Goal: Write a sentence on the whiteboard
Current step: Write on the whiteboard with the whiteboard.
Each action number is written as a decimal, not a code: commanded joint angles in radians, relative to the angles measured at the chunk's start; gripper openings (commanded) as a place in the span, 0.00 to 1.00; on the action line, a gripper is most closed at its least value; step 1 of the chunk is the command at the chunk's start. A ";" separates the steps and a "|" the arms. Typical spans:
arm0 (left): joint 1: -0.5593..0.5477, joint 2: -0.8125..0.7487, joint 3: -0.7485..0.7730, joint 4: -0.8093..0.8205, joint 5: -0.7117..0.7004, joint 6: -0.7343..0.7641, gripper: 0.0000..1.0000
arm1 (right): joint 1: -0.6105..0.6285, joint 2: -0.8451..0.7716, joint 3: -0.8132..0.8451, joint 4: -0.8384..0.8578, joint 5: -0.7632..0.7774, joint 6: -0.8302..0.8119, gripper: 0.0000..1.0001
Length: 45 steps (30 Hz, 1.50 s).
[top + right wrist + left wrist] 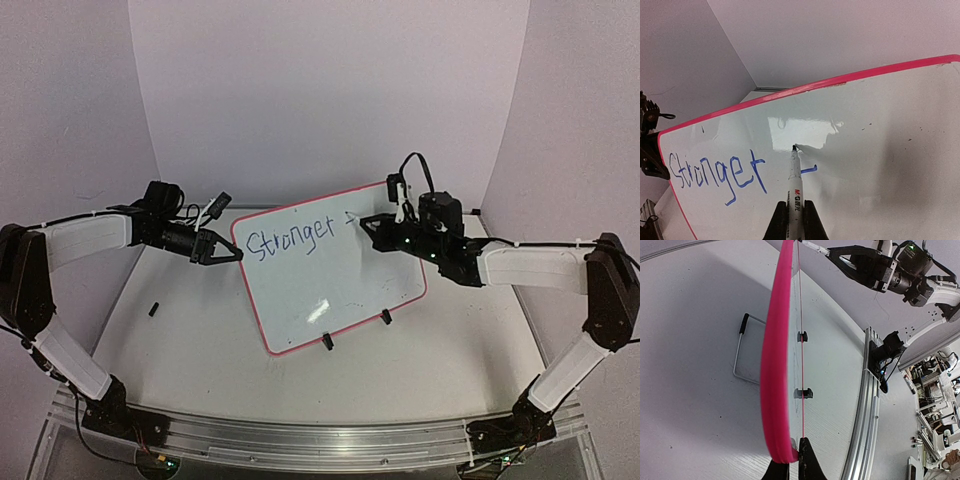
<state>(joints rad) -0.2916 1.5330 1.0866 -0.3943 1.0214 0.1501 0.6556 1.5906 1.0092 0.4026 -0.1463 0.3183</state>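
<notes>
The whiteboard [345,285] stands tilted on the table, with a pink rim and two black clip feet [327,341]. Of the sentence [290,240], the blue word "Stronger" and one short stroke after it show. My left gripper [235,257] is shut on the board's left edge; in the left wrist view its fingertips [792,460] pinch the pink rim [776,355]. My right gripper [365,222] is shut on a white marker [794,185]. The marker's tip touches the whiteboard [880,165] just above the short blue stroke [809,169], right of the sentence [715,172].
A small black cap [154,308] lies on the table at the left. A wire stand [740,355] sits behind the board. An aluminium rail [300,435] runs along the near edge. White walls enclose the back and sides.
</notes>
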 commanded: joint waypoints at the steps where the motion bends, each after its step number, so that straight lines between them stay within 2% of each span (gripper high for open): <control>1: -0.005 0.007 0.042 0.022 -0.024 0.064 0.00 | -0.002 -0.019 -0.024 0.013 0.011 0.005 0.00; 18: -0.004 0.008 0.042 0.024 -0.022 0.061 0.00 | -0.002 -0.089 -0.139 0.008 0.022 0.047 0.00; 32: -0.005 0.006 0.042 0.025 -0.023 0.061 0.00 | -0.002 -0.086 0.009 -0.026 0.059 -0.026 0.00; 45: -0.004 0.012 0.044 0.025 -0.023 0.061 0.00 | -0.005 0.005 0.082 -0.041 0.073 -0.049 0.00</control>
<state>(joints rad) -0.2916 1.5333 1.0866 -0.3946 1.0222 0.1501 0.6556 1.5677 1.0550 0.3645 -0.0929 0.2810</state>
